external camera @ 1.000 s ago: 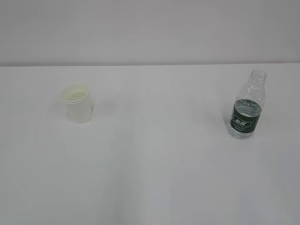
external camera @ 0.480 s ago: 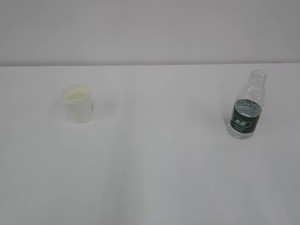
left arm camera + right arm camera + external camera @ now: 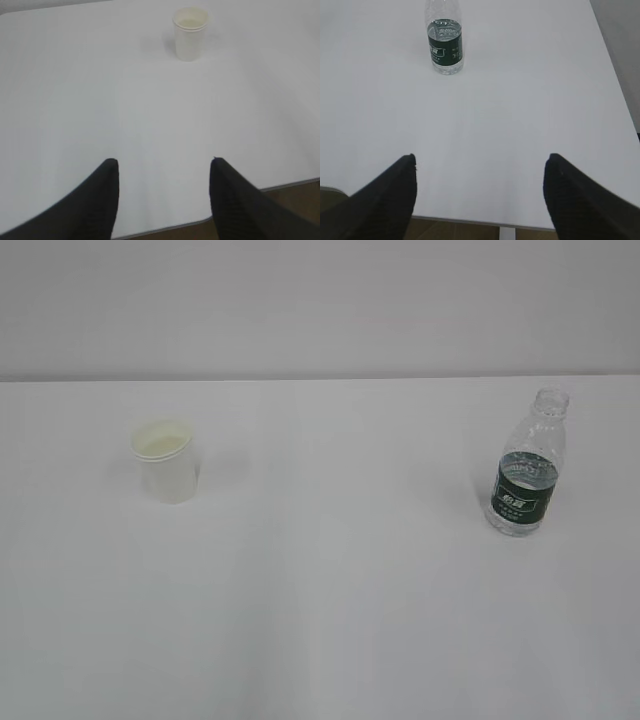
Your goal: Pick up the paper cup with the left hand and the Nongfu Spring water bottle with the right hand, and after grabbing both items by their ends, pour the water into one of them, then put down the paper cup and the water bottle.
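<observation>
White table (image 3: 330, 590) seen at slant in exterior view. Paper cup (image 3: 166, 460) placed upright at 9 o'clock, untouched. Nongfu Spring water bottle (image 3: 528, 464) placed upright at 3 o'clock, uncapped, water (image 3: 529, 469) seen reaching top of green label. Cup and bottle well apart.

Left hand (image 3: 164, 167) seen over near table edge, jaws parted, nothing held; cup at 12 o'clock, far off.

Right hand (image 3: 479, 162) likewise spread wide, nothing held; bottle (image 3: 444, 37) at 11 o'clock, well apart.
</observation>
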